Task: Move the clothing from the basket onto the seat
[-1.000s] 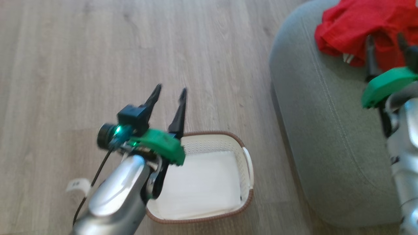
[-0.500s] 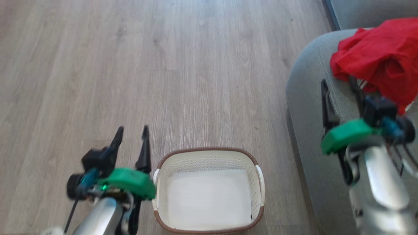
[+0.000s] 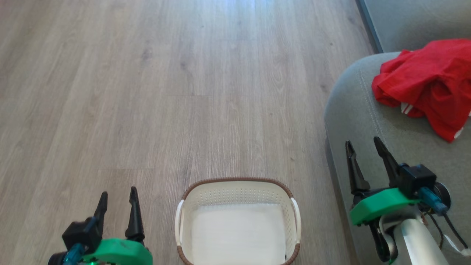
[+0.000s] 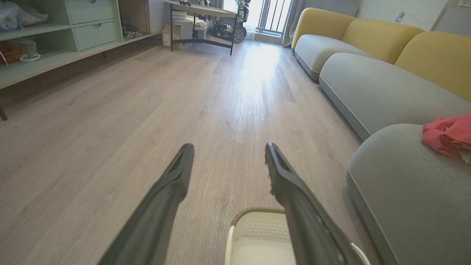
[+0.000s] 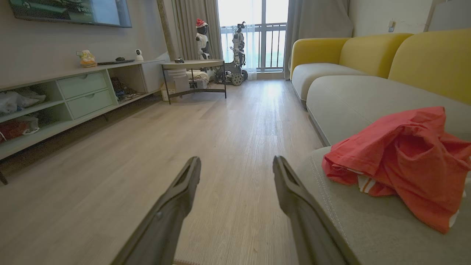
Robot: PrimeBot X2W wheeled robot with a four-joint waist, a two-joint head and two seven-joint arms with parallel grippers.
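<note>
Red clothing on seat; basket bare.

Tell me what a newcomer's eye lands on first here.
The bright red crumpled garment with white stripes stands out most, lying on the grey-green upholstered sofa seat at the head view's right. Next comes the white perforated plastic basket with a brown woven-look rim, on the pale wood-plank floor at bottom centre with no clothing in it. The left claw and right claw flank it, both open and holding nothing.
</note>
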